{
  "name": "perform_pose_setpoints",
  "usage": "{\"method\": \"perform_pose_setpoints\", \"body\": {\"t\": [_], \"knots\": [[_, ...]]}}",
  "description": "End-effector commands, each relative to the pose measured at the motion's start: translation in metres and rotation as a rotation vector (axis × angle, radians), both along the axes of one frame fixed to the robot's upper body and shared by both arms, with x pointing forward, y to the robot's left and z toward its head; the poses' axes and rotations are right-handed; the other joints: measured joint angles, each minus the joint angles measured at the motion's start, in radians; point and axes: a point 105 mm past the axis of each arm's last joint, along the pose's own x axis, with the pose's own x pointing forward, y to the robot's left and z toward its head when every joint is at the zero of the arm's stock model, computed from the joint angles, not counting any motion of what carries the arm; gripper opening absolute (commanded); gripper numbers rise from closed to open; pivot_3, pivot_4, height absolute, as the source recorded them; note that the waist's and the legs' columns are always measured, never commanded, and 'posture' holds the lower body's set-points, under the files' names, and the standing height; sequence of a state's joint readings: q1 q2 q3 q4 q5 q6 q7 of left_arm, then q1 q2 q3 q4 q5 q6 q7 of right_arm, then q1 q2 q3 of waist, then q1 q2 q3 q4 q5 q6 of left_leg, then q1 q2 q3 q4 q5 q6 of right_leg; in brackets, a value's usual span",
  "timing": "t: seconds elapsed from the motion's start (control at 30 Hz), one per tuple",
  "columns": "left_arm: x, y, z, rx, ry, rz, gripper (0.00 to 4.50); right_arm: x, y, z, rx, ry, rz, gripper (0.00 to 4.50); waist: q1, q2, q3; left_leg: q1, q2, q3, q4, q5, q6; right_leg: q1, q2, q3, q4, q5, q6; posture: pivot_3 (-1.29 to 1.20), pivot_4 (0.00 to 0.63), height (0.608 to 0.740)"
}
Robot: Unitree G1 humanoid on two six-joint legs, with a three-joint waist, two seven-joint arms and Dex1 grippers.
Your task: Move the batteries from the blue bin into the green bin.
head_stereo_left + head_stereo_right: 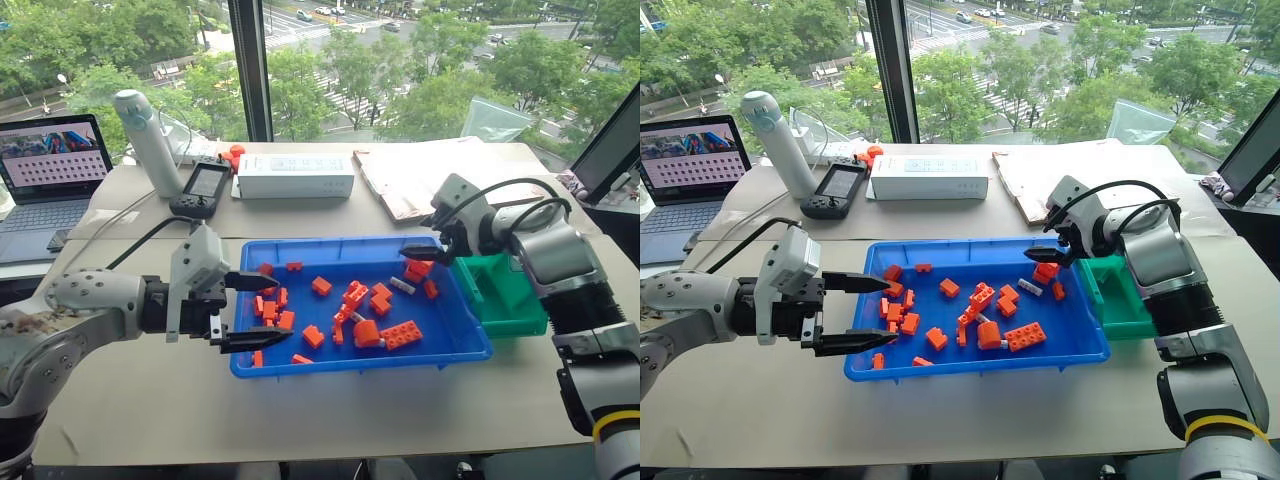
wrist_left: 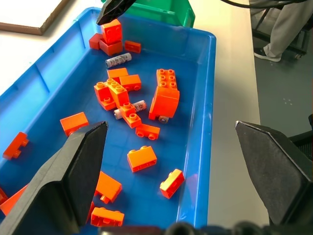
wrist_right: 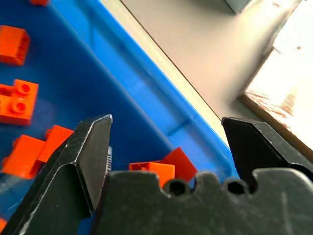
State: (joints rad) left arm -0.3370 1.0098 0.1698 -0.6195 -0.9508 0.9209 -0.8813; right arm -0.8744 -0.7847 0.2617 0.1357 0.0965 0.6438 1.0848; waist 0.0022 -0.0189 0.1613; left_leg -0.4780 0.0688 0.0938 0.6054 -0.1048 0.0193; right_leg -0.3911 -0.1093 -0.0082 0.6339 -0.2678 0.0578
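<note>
Over the blue bin's [image 1: 455, 352] far right corner, my right tool [image 1: 421, 251] is hovering with fingers apart, empty. Batteries [image 2: 119, 60] are lying among orange bricks [image 1: 400, 335] inside it, beside the green bin [image 1: 525, 320]. My left tool [image 1: 250, 310] is gaping wide at its near-left edge.

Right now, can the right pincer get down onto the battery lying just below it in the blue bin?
Probably yes: the right pincer hangs open above the bin's far right corner, and the battery lies bare beside orange bricks, nothing over it.
</note>
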Motion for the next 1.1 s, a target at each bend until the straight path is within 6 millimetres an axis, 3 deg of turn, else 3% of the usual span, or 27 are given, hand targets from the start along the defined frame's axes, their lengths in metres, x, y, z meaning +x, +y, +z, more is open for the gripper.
{"method": "perform_pose_setpoints", "body": {"t": [0.03,0.13,0.27,0.7,0.8,0.93,1.1], "knots": [[-0.003,-0.005,0.005,-0.005,-0.031,-0.033,4.5,-0.019,0.01,-0.016,-0.052,0.076,0.086,4.26,0.001,0.0,0.0,0.0,0.0,0.0,0.0,0.0,0.0,-0.002,0.0,-0.001,0.0,0.0,0.0,0.0,0.15,0.74],[-0.002,-0.005,0.005,-0.005,-0.031,-0.035,4.5,-0.028,0.011,-0.033,-0.084,0.146,0.094,4.26,0.002,0.0,0.0,0.0,0.0,0.0,0.001,0.0,0.0,-0.002,0.0,-0.001,0.0,0.0,0.0,0.0,0.15,0.74],[-0.003,-0.005,0.004,-0.003,-0.029,-0.035,4.5,-0.021,0.002,-0.046,-0.113,0.15,0.017,4.26,0.002,0.0,0.0,0.0,0.0,0.0,0.001,0.0,0.0,-0.003,0.0,0.0,0.0,-0.001,-0.003,0.0,0.15,0.74],[-0.005,-0.004,0.004,0.003,-0.029,-0.029,4.5,-0.003,-0.005,-0.066,-0.112,0.174,-0.069,4.26,0.002,0.0,0.0,0.0,0.0,0.0,0.001,0.0,0.0,-0.002,0.0,0.0,0.0,0.0,0.0,0.0,0.15,0.74],[-0.005,-0.004,0.004,0.002,-0.029,-0.027,4.5,0.0,-0.005,-0.073,-0.111,0.189,-0.077,3.56,0.001,0.0,0.0,0.0,0.0,0.0,0.001,0.0,0.0,-0.002,0.0,0.0,0.0,0.0,0.0,0.0,0.15,0.74],[-0.005,-0.003,0.004,0.001,-0.029,-0.025,4.5,0.002,-0.006,-0.078,-0.115,0.198,-0.084,2.18,0.001,0.0,0.0,0.0,0.0,0.0,0.002,0.0,0.0,-0.001,0.0,-0.001,0.0,0.0,0.0,0.0,0.15,0.74],[-0.002,-0.002,0.006,-0.007,-0.039,-0.02,4.5,0.0,-0.005,-0.065,-0.1,0.169,-0.057,0.46,0.004,0.0,0.0,0.0,0.0,-0.001,0.002,0.0,0.0,-0.001,0.0,-0.001,0.0,0.0,0.0,0.0,0.15,0.74]]}}
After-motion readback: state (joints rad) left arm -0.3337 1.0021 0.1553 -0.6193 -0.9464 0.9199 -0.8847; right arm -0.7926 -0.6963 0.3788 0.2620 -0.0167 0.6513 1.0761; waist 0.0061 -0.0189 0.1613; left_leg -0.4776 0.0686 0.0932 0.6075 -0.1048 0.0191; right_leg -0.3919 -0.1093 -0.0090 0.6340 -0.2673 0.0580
